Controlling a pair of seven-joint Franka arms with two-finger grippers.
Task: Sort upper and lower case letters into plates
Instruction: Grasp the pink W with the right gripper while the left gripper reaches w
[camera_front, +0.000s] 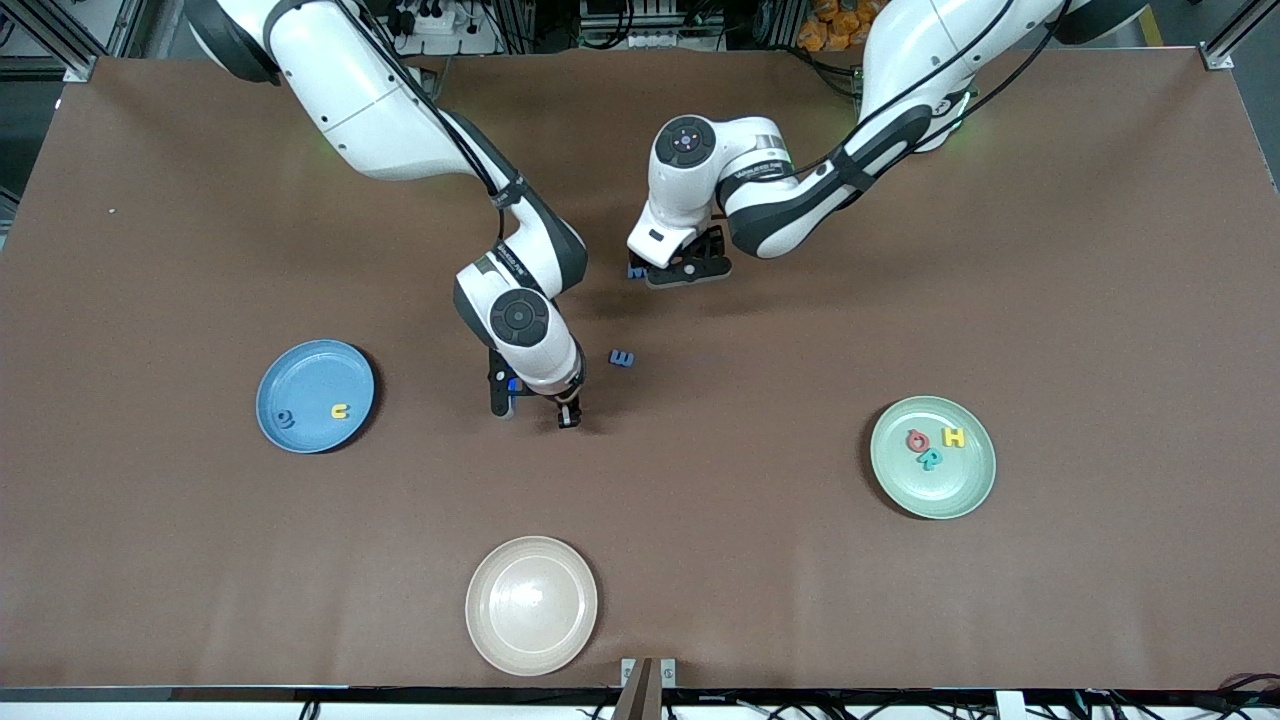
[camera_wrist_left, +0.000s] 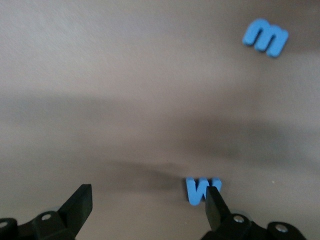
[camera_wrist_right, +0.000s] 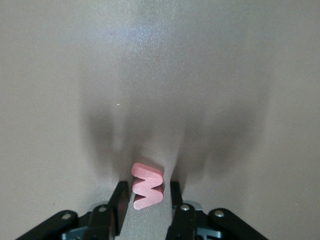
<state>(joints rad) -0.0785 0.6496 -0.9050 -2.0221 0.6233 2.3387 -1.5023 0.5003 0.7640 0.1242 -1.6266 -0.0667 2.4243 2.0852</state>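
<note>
I count five letters sorted: two in the blue plate (camera_front: 300, 375), three in the green plate (camera_front: 960, 480). My right pincer (camera_wrist_right: 146, 200) is narrowed around a pink letter (camera_wrist_right: 147, 186) on the tabletop (camera_front: 200, 250). My left pincer (camera_wrist_left: 147, 202) gapes wide, one blue letter (camera_wrist_left: 201, 190) by its fingertip, another blue letter (camera_wrist_left: 265, 36) further off.

I see blue m (camera_front: 622, 358) flat mid-table; blue plate (camera_front: 300, 430) holds two letters, mint plate (camera_front: 975, 480) three.
</note>
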